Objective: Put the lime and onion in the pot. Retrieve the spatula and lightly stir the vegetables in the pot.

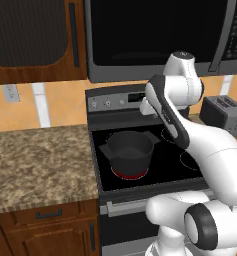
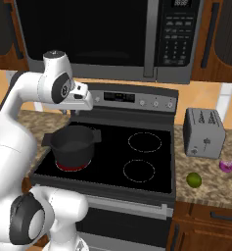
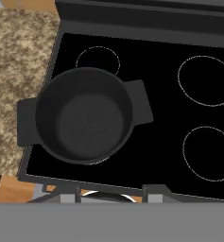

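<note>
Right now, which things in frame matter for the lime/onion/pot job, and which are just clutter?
Job things:
- pot, empty, on the stove's front left burner
- lime, on the counter right of the stove
- onion, on the same counter, beside the toaster

Just lying about:
- toaster
- microwave above the stove

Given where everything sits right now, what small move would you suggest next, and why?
Probably swing the arm right, toward the lime on the counter beside the stove. The pot is empty on a glowing red burner, while the lime and the onion lie near the toaster, far from the hand.
</note>
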